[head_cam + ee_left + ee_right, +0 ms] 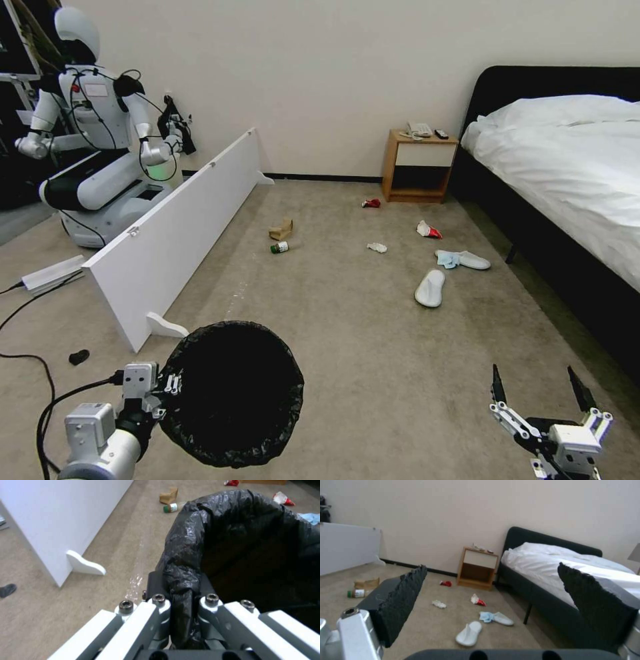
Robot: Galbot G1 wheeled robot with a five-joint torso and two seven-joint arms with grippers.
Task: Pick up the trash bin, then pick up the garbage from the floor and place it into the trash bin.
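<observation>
Closest to me, my left pincer (pixel 175 385) is clamped on the rim of the trash bin (pixel 231 393), pinching the black bag (pixel 186 555) folded over it; the bin hangs low at my left, its dark mouth facing up. My right pincer (pixel 543 393) hovers low at my right with its 2 black fingers (pixel 401 600) spread wide and nothing between them.

Beyond both, the floor (pixel 347 347) stretches out in beige carpet with the garbage scattered across it. 1 white slipper (pixel 430 288) lies nearest, right side up, and a second slipper (pixel 472 261) sits just past it, touching a blue cloth (pixel 448 259). Farther on, toward the bed (pixel 573 173), is a red-white snack packet (pixel 428 231), and a crumpled tissue (pixel 377 247) lies mid-carpet. To the left of that, a small green-capped bottle (pixel 279 247) lies on its side just beside a brown paper bag (pixel 281 229). A crushed red can (pixel 371 203) rests farthest off, near the wooden nightstand (pixel 420 167) against the wall. A long white board (pixel 180 233) stands on edge along my left, with another robot (pixel 100 133) behind it.
</observation>
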